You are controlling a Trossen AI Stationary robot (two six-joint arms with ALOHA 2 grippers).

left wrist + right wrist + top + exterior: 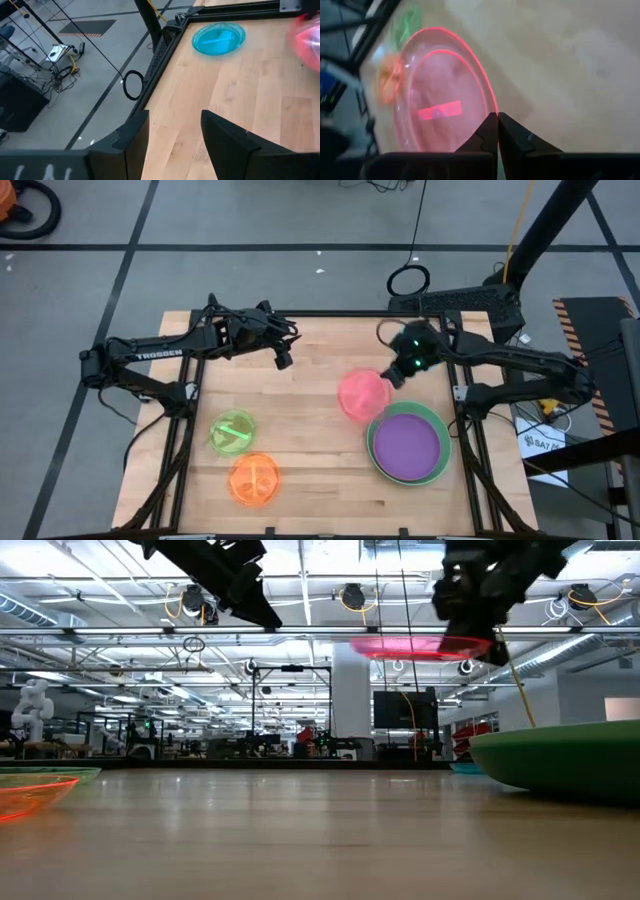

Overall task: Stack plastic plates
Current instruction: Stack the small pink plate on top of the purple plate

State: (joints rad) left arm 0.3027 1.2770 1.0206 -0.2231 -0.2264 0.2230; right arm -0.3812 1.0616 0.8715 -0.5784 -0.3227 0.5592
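Note:
My right gripper is shut on the translucent pink plate and holds it in the air beside the stack. The stack is the purple plate lying in a green plate near the table's right edge; it shows as a green rim in the low view. The lime plate and orange plate lie flat on the near left. The blue plate lies flat at the far side, hidden under the right arm in the high view. My left gripper hovers open over the far left. My right gripper pinches the pink plate's rim between its two shut fingers, on the plate's far right side. The fingers slant down from the far right. The plate is lifted clear of the table and sits about level.
Bare wooden tabletop lies in the middle, between the left pair of small plates and the stack on the right. A black frame rail runs along the table's edge. Cables and equipment lie on the floor beyond the table.

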